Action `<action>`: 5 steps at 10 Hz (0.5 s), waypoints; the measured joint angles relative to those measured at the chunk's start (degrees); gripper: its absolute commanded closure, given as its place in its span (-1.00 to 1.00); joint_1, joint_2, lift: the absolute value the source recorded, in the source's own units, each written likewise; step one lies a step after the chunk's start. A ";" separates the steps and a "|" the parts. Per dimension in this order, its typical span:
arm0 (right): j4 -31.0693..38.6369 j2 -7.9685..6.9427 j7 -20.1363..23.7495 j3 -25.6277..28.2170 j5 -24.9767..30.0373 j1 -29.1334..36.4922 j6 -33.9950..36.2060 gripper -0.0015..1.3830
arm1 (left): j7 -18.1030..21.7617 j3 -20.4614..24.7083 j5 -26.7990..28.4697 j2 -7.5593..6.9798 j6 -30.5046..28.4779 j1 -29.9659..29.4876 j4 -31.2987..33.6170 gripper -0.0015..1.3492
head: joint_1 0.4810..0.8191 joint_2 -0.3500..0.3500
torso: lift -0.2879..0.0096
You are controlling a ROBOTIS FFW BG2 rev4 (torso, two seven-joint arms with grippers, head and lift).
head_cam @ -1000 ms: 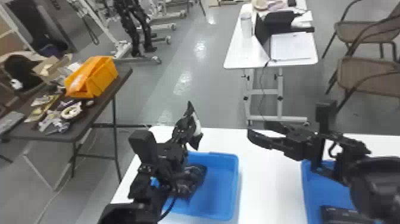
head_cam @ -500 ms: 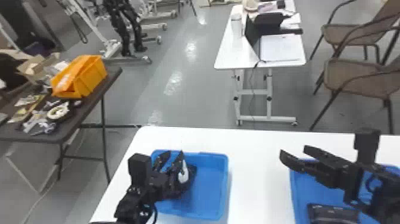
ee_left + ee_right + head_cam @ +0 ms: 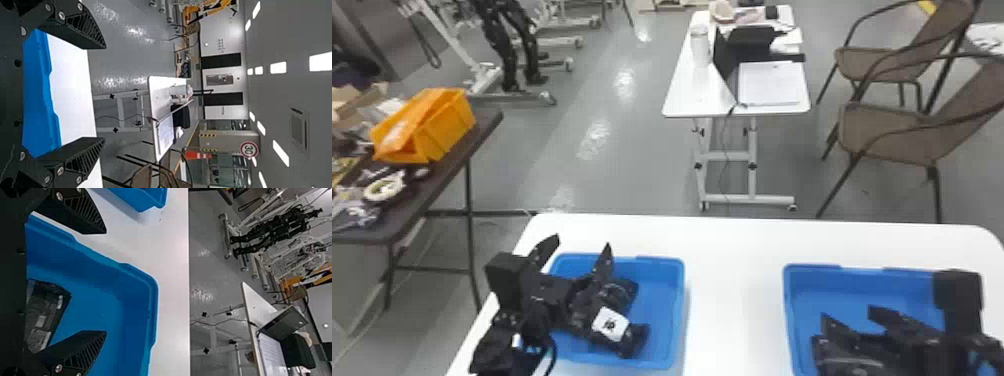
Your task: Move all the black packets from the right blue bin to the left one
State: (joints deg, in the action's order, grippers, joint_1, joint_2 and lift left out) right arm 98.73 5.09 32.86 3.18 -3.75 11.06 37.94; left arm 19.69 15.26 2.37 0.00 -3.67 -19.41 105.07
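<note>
The white table (image 3: 732,280) spans the lower part of the head view. On it, the right blue bin (image 3: 862,280) sits at the lower right and the left blue bin (image 3: 672,310) at lower left of centre.

The right gripper (image 3: 857,322) is over the right bin, its fingers wide apart with nothing held. A black packet (image 3: 43,317) lies in that bin, close by the fingers and nearer one of them in the right wrist view; whether they touch, I cannot tell. The left gripper (image 3: 579,255) is above the left bin, its fingers also spread wide and empty, at the far side of the black packets (image 3: 617,295) heaped there. On top of the heap, a white label (image 3: 609,324) faces up.

The right bin is cut off by the bottom edge of the head view, and the right arm covers part of it. The body of the right gripper hides one end of its packet. The left gripper overlaps the heap, so I cannot count what lies in it.

Compared with the earlier frames, the right gripper has moved in over its bin from the far side of the gap between bins, and the white patch first seen up at the left fingers now lies down on the heap.
</note>
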 measured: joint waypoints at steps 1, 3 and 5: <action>0.88 0.00 0.00 0.39 1.46 0.89 1.76 -0.83 | 0.00 -0.05 -0.52 0.00 0.12 -0.01 0.60 -0.90 | 0.27 0.48 | 0.94; 0.71 -0.13 -0.23 0.82 5.08 1.05 4.67 -0.83 | -0.01 -0.15 -1.03 0.00 0.39 -0.06 0.96 -0.90 | 0.27 0.42 | 0.94; 2.05 -1.98 -4.20 2.47 8.52 2.22 8.30 -0.83 | -0.01 -0.44 -1.37 0.00 0.42 -0.23 1.01 -0.90 | 0.27 0.34 | 0.94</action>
State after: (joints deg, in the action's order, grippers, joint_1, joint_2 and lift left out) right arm 100.78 3.11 28.66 5.65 4.77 13.27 46.24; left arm 19.69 14.82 1.00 0.00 -3.24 -19.64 106.08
